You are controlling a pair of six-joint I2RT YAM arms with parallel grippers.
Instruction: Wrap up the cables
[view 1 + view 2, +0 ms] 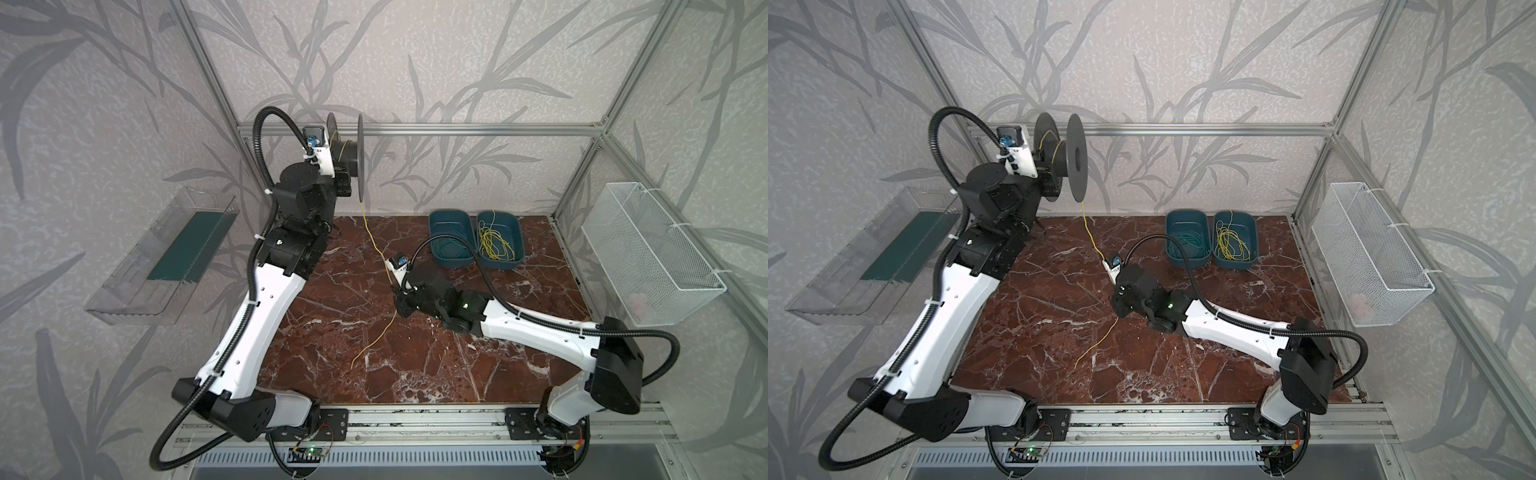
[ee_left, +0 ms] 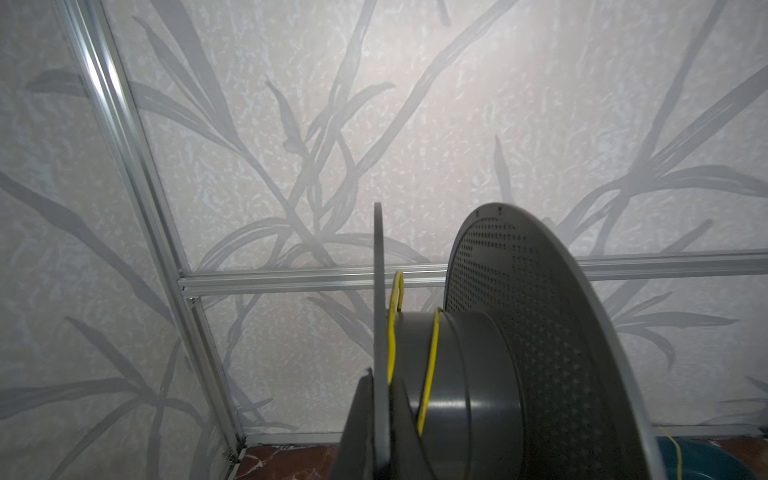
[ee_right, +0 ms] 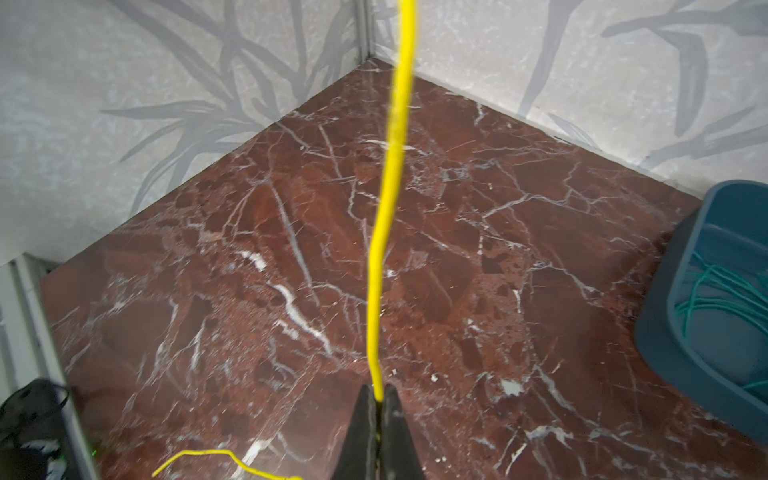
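My left gripper is shut on one flange of a dark grey spool, holding it up near the back rail. Both top views show the spool. A thin yellow cable loops round the hub. In both top views the cable then hangs down to my right gripper. In the right wrist view that gripper is shut on the cable well above the marble table. The cable's free tail trails on the table toward the front.
Two teal bins stand at the back right: one holds green wires, the other a loose bundle of yellow cables. A white wire basket hangs on the right frame. A clear tray hangs on the left.
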